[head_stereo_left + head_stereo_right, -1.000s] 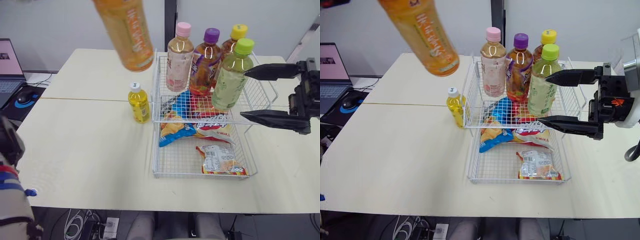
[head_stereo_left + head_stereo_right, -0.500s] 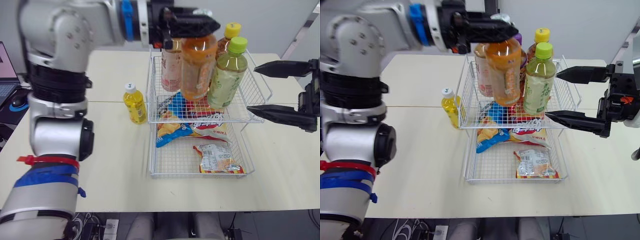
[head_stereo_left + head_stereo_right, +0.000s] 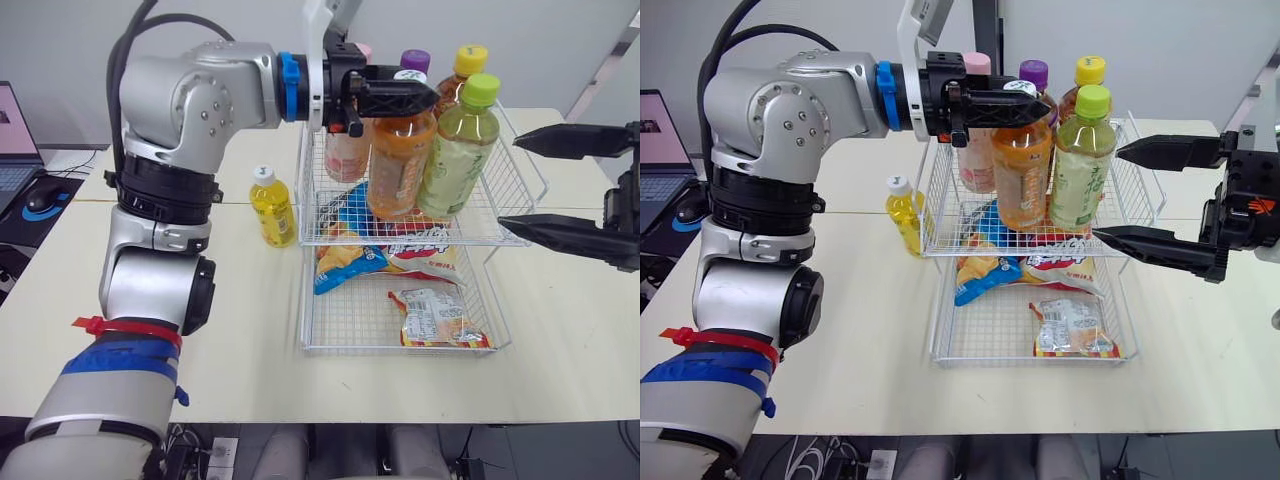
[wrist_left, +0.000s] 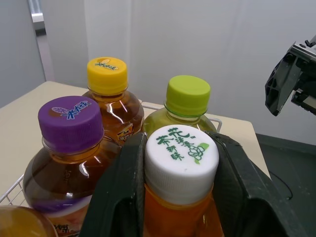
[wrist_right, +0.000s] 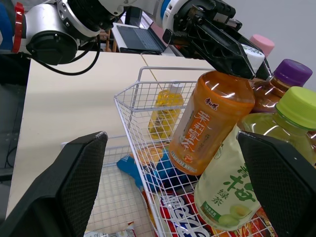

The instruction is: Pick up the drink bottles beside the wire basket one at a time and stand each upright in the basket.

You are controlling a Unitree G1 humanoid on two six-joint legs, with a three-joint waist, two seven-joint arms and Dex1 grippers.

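Five bottles stand in the top tier of the wire basket [image 3: 350, 315]. One of them, the orange bottle [image 3: 400, 160], is gripped by the left jaws, which are closed on either side of its white cap [image 4: 181, 157]. Its long axis runs close to vertical, cap up between the jaws and base hanging straight below them at the tier's wire floor; whether the base touches the wire I cannot tell.

Just past the tips of the left jaws stand the green-capped bottle [image 3: 462, 150], the purple-capped bottle [image 4: 69, 148] and the yellow-capped bottle [image 4: 111, 94], all upright. The pink-capped bottle [image 3: 975, 160] stands behind those jaws.

The right jaws are spread wide and hold nothing. They hang across the basket from the left jaws, tips pointing toward the green-capped bottle.

One small yellow bottle [image 3: 273, 207] stands upright on the counter [image 3: 200, 330] outside the basket, below the left jaws toward the arm. Snack bags [image 3: 430, 318] lie in the lower tier.
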